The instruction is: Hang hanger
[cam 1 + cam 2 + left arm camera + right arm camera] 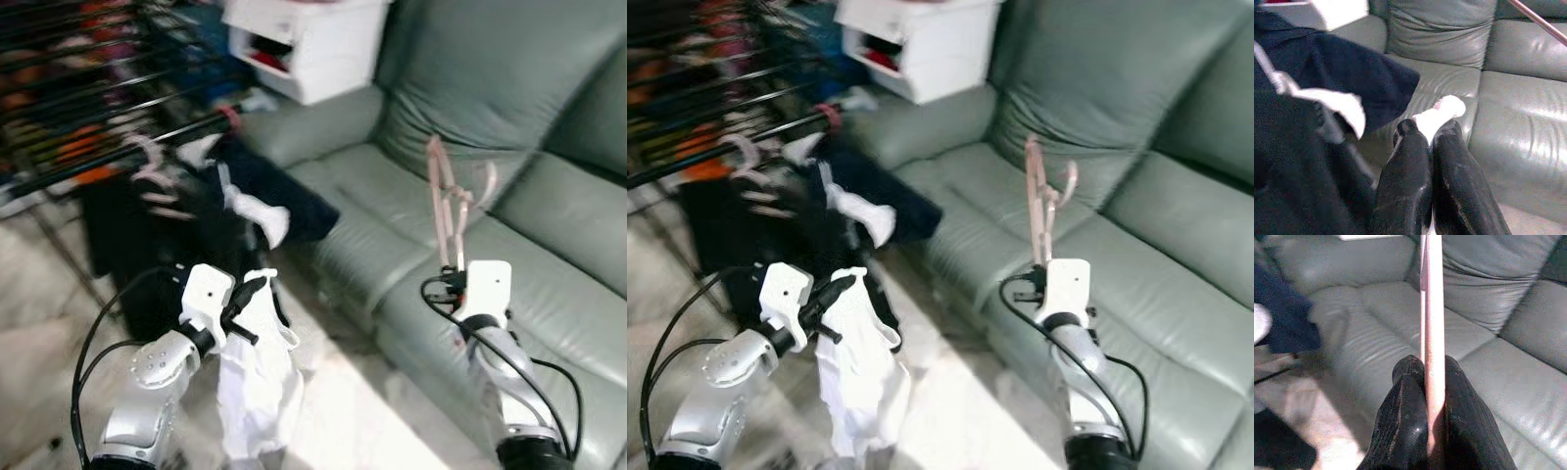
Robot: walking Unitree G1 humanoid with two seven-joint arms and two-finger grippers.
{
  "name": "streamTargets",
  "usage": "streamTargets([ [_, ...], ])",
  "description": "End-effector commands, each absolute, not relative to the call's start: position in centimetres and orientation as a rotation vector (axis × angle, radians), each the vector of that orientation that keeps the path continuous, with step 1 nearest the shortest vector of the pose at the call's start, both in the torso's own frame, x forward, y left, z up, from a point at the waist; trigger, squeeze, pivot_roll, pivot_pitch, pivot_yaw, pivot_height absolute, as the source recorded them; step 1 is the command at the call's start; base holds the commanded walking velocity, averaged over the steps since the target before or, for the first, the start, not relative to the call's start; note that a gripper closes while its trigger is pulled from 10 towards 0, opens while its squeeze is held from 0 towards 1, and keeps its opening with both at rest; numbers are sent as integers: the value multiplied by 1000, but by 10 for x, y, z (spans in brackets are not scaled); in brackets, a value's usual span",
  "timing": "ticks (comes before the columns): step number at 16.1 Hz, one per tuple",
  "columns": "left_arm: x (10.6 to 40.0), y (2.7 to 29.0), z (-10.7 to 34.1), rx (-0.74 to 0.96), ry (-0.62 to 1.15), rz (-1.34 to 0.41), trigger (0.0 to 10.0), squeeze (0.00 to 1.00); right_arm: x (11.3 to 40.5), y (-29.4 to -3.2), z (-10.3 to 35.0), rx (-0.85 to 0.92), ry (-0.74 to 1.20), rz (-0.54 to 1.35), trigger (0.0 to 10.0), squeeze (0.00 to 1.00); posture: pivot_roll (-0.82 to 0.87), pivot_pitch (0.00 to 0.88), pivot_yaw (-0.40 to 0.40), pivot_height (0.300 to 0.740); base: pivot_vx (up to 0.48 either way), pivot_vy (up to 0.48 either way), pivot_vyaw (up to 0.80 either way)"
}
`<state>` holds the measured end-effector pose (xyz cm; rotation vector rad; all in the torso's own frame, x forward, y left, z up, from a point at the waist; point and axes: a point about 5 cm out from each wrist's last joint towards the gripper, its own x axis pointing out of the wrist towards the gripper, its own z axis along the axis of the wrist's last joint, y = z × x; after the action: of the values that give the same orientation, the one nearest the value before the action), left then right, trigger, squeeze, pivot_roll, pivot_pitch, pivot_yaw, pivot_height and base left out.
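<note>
Right gripper (453,266) clamped on pink hanger (446,196) standing upright above it over grey sofa (549,235), left gripper (257,287) pinching hanging white garment (257,387) beside drying rack (88,108)

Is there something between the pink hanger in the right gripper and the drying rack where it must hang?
Yes. The left gripper holding a white cloth, and dark clothes hanging on the black drying rack, lie between it and the pink plastic hanger that the right gripper holds.
</note>
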<state>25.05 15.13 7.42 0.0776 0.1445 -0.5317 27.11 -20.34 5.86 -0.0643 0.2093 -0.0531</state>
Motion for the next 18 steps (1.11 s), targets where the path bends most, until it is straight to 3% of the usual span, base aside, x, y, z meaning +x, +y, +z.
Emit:
streamTargets([
  [1,253,152,83,98,99,-536,10000,0,274,-199,61,-69,196,-41,10000,0,-8,0,22,740,304,0,-788],
  [6,252,153,82,99,106,-535,10000,0,273,-198,59,-74,197,-40,10000,0,-6,0,22,740,265,0,-284],
  [12,252,153,82,92,109,-538,10000,0,275,-197,57,-78,199,-34,10000,0,1,0,20,740,0,0,0],
  [18,252,152,82,105,107,-549,10000,0,276,-195,56,-82,212,-33,10000,0,1,0,19,740,0,457,-372],
])
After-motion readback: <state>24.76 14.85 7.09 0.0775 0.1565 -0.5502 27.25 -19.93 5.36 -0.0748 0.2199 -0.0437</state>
